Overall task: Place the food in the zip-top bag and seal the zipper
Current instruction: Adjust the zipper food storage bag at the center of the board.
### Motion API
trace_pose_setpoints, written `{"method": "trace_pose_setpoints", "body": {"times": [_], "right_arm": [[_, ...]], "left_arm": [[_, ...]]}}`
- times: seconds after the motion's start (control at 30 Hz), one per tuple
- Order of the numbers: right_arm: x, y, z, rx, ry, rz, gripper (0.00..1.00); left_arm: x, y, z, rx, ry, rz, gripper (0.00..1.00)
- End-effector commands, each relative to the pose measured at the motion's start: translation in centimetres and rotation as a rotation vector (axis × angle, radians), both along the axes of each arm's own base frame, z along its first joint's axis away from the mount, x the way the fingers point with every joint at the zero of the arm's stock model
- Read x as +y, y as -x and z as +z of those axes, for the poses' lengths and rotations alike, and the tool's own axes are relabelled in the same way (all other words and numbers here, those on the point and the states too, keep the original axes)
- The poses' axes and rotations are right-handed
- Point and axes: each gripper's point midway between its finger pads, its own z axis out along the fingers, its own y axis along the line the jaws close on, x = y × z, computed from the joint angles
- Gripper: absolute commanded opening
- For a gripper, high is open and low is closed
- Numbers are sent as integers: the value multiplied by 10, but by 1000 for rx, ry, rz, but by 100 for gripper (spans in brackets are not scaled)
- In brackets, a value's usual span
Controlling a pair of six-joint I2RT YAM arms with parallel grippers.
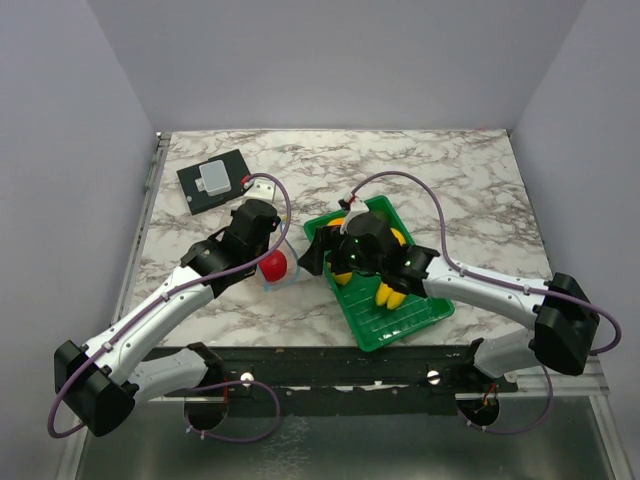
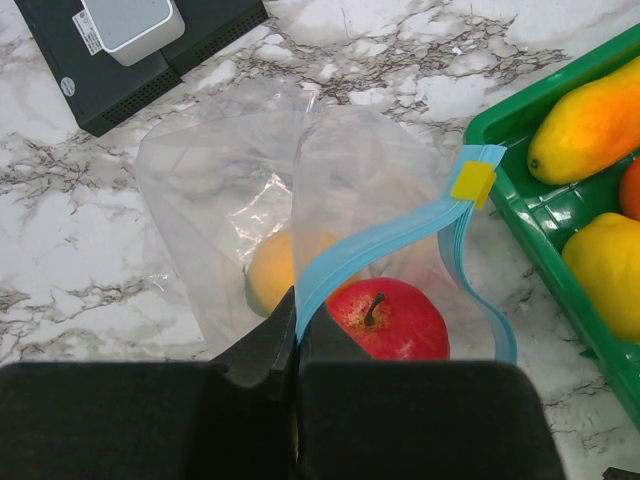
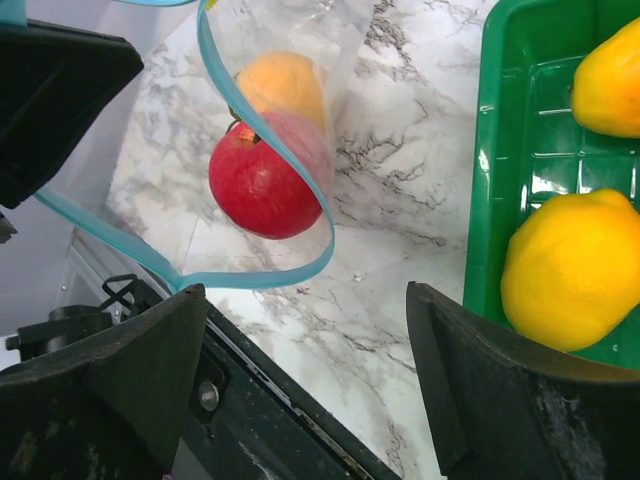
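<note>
The clear zip-top bag (image 2: 230, 170) lies on the marble with its mouth held open. My left gripper (image 2: 296, 330) is shut on the light blue zipper (image 2: 390, 240) at the mouth's near edge. Inside the bag sit a red apple (image 2: 395, 320) and a yellow-orange fruit (image 2: 270, 270). My right gripper (image 3: 302, 290) stands open over bare marble between the bag's mouth (image 3: 270, 270) and the green tray (image 3: 500, 120), with nothing between its fingers. More food lies in the tray: two yellow fruits (image 3: 570, 265) (image 3: 610, 80) and the bananas (image 1: 388, 296).
A black device with a grey box on it (image 1: 215, 180) sits at the back left, with a small white piece (image 1: 262, 186) beside it. The table's front edge with its black rail (image 3: 260, 400) runs well in front of my right gripper.
</note>
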Motion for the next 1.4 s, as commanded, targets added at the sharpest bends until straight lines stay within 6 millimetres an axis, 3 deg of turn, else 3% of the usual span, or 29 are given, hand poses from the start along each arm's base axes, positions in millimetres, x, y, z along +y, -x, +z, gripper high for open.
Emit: {"method": "trace_pose_setpoints", "body": {"times": [0.0, 0.27, 0.7, 1.0, 1.27, 1.37], "right_arm": [[13, 0, 2, -3, -56, 19, 83], [28, -7, 7, -7, -85, 28, 67], [50, -15, -27, 70, -75, 24, 58], [64, -13, -47, 130, -88, 48, 47], [66, -15, -56, 140, -76, 42, 23], [67, -14, -54, 141, -79, 48, 2]], "left_arm": [[-5, 1, -5, 10, 5, -19, 0], [-5, 1, -5, 13, 6, -23, 0], [-5, 1, -5, 11, 7, -22, 0], [-5, 1, -4, 7, 9, -22, 0], [-6, 2, -3, 8, 11, -28, 0], [-5, 2, -2, 4, 11, -26, 0]]}}
